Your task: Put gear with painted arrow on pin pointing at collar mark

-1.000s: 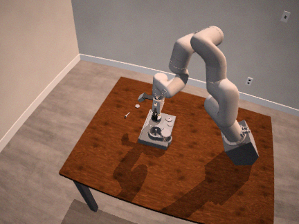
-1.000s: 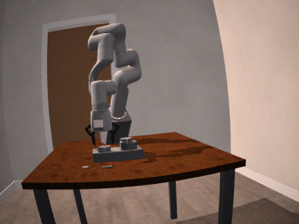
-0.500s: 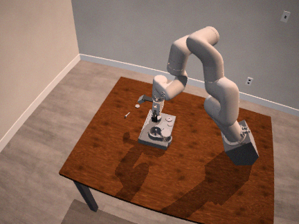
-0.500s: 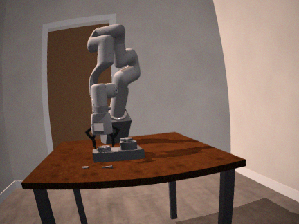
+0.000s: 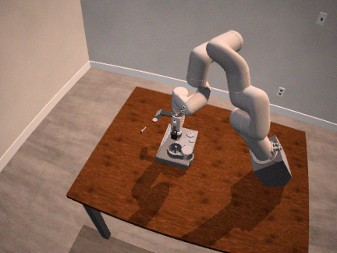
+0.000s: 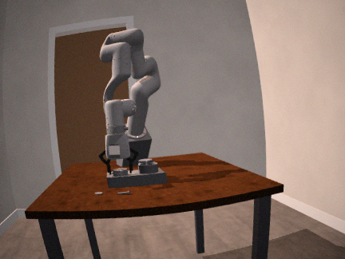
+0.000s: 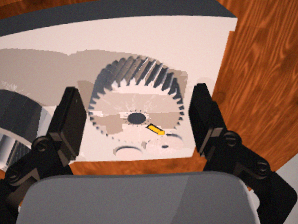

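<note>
Looking down from the wrist, the smooth grey gripper housing fills the foreground, and its two black, angular jaws stand spread wide and released, one on either side of the silver-toothed metal gear with the small yellow painted arrow (image 7: 136, 106). The gripper (image 7: 136, 119) grasps nothing; neither jaw touches the teeth. The gear has fine, slanted teeth around a pale flat face with a dark central bore, and the arrow lies just right of that bore, pointing down and to the right in this view. Whether the gear is seated fully down on the pin cannot be told.

The gear rests on the pale grey, flat-topped rectangular timing case (image 7: 200, 43), whose upper face shows faint circular outlines. A darker, smooth-walled round collar (image 7: 16, 119) sits on the case at the left edge of the view.

In the exterior view the case (image 6: 137, 180) is a low slab with two short cylindrical parts on top. Two small pale loose pieces, a flat disc (image 6: 98, 193) and a thin rod (image 6: 123, 193), lie on the glossy reddish-brown wooden worktop (image 6: 208, 180) in front of the case, well apart from it.

Beyond, the smooth white, rounded-link arm (image 5: 234, 70) rises from a dark grey block base (image 5: 278, 177) at the worktop's far side.
</note>
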Controlling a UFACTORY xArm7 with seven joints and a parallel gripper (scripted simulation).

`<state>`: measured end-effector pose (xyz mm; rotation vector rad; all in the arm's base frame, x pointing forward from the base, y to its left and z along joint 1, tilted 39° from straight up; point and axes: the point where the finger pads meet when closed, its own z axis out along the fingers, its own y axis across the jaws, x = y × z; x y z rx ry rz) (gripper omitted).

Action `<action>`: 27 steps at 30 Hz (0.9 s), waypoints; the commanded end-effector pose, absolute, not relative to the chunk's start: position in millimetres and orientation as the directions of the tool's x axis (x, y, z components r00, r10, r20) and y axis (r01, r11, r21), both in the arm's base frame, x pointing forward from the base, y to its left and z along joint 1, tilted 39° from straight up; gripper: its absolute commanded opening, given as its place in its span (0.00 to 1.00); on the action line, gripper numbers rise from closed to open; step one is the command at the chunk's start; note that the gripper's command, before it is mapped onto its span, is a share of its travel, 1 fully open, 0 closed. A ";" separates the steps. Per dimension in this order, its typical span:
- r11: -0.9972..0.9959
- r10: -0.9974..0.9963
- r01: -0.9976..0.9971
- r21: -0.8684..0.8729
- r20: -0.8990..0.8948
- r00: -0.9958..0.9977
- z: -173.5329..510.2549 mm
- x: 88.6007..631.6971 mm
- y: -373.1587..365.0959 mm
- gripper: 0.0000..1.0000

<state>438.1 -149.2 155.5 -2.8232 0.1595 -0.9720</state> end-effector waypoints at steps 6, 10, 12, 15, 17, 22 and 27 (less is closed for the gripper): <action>-0.983 -0.150 -0.051 -0.178 0.604 0.782 153.3 440.9 -149.7 0.93; -0.983 -0.150 -0.051 -0.178 0.604 0.782 153.1 441.1 -149.6 0.93; -0.983 -0.150 -0.051 -0.178 0.604 0.782 153.1 441.1 -149.6 0.93; -0.983 -0.150 -0.051 -0.178 0.604 0.782 153.1 441.1 -149.6 0.93; -0.983 -0.150 -0.051 -0.178 0.604 0.782 153.1 441.1 -149.6 0.93; -0.983 -0.150 -0.051 -0.178 0.604 0.782 153.1 441.1 -149.6 0.93; -0.983 -0.150 -0.051 -0.178 0.604 0.782 153.1 441.1 -149.6 0.00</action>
